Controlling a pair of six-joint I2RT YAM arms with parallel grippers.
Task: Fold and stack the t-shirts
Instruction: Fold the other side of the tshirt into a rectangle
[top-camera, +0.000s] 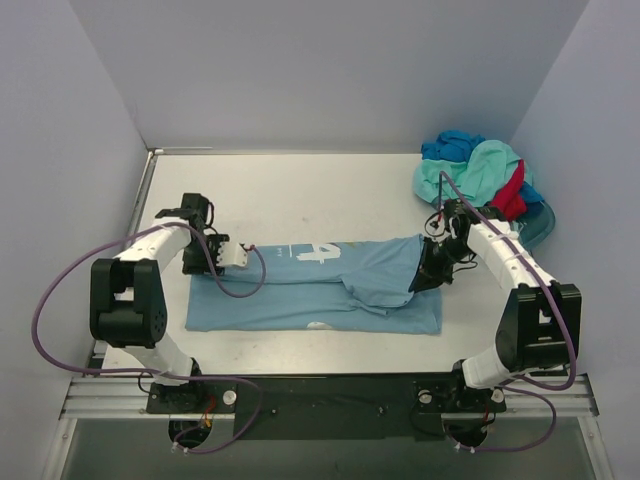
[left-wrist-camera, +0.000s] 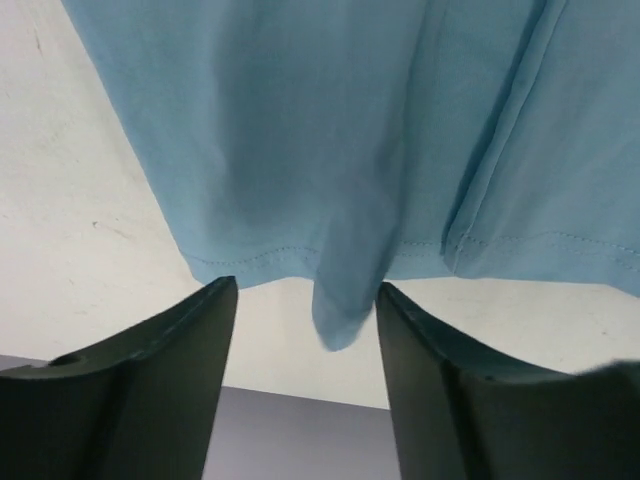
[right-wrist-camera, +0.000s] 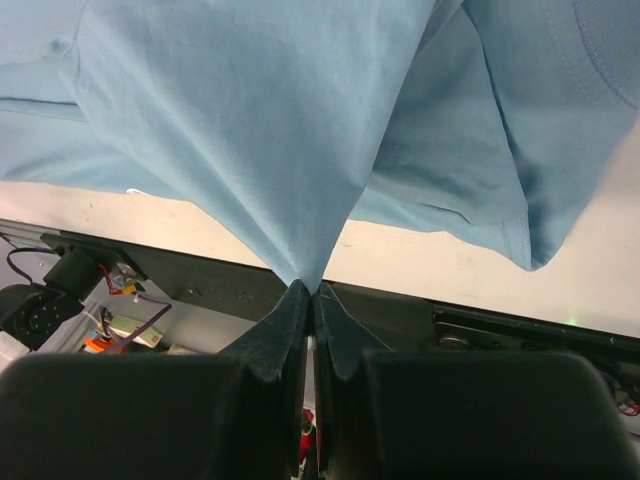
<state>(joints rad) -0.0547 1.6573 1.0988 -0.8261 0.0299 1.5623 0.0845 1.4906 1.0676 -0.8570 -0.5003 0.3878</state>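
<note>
The right pincer is pinched tight on a raised peak of the sky-blue t-shirt, presumably to carry that side over (a fold under way). The left pincer stands wide apart, gripping nothing, with the shirt just ahead of its tips on the surface.
</note>
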